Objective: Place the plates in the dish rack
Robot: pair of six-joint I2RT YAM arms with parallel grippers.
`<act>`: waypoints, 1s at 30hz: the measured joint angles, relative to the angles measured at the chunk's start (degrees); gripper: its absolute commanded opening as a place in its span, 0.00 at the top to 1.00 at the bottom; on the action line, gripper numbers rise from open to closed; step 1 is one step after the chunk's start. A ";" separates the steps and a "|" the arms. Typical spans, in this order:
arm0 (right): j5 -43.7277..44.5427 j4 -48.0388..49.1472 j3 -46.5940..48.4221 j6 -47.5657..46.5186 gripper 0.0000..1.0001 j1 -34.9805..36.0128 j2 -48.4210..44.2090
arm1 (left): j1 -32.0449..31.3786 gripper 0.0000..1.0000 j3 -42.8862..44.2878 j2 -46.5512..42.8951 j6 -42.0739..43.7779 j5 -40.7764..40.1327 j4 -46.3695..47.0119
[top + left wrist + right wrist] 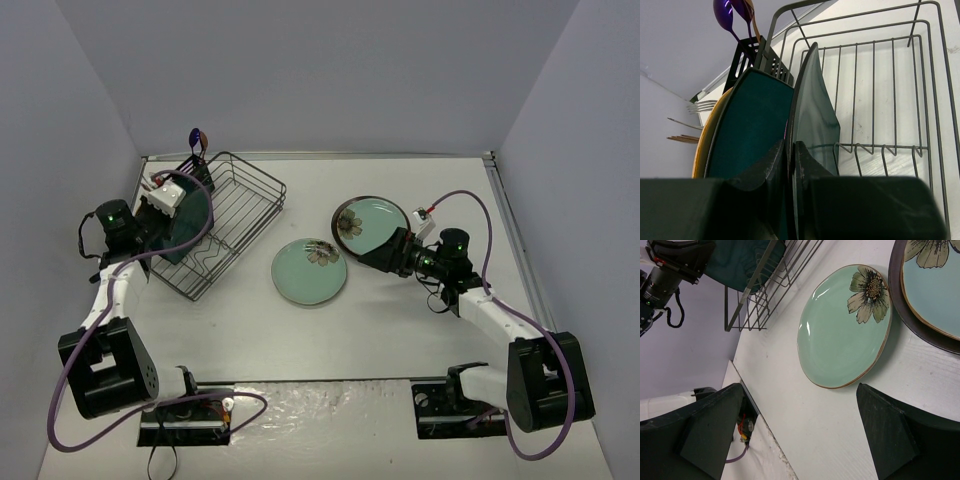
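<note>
The black wire dish rack (240, 205) stands at the back left. My left gripper (186, 222) is shut on the rim of a round dark-rimmed teal plate (812, 115), held upright on edge in the rack (890, 100). Behind it stand a rounded-square teal plate (750, 125) and a yellow-orange plate (706, 142). A pale green flower plate (310, 271) lies flat mid-table, also in the right wrist view (842, 330). A pale flower plate on a dark-rimmed plate (369, 222) lies to its right. My right gripper (374, 252) is open and empty at that stack's near edge.
The cutlery basket (752, 55) at the rack's far corner holds purple spoons (727, 12). Forks and chopsticks (697, 106) poke out from behind the plates on the left. Grey walls enclose the table on three sides. In the right wrist view the rack (772, 282) is beyond the green plate.
</note>
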 measured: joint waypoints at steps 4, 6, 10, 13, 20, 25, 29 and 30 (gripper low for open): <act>0.02 0.02 0.00 0.00 0.06 0.00 0.00 | 0.00 0.85 -1.09 -0.49 -1.18 -1.00 1.42; 0.02 0.03 0.00 0.00 0.06 0.00 0.00 | -0.01 0.74 -2.06 -1.14 -1.41 -2.48 2.26; 0.02 0.11 -0.08 -0.01 0.06 0.16 0.00 | 0.02 0.70 -4.53 -3.24 -1.49 -5.82 4.11; 0.04 0.06 -0.15 -0.17 0.06 0.66 0.00 | 0.07 0.64 -5.05 -3.94 -1.48 -7.26 4.51; 5.32 -5.72 -0.15 -3.80 0.06 2.70 -2.18 | 0.06 0.42 -5.05 -4.46 -5.10 -11.43 5.45; 12.03 -8.03 -0.15 -4.17 0.06 5.33 -2.70 | 0.03 0.33 -3.72 -7.46 -12.17 -15.74 3.54; 16.87 -7.87 -0.15 -2.66 0.07 8.43 -0.71 | -0.07 0.28 -1.23 -11.73 -17.03 -18.99 2.00; 18.38 -7.60 -0.15 -2.13 0.08 9.59 0.25 | -0.11 0.23 -0.58 -12.91 -18.31 -19.64 1.41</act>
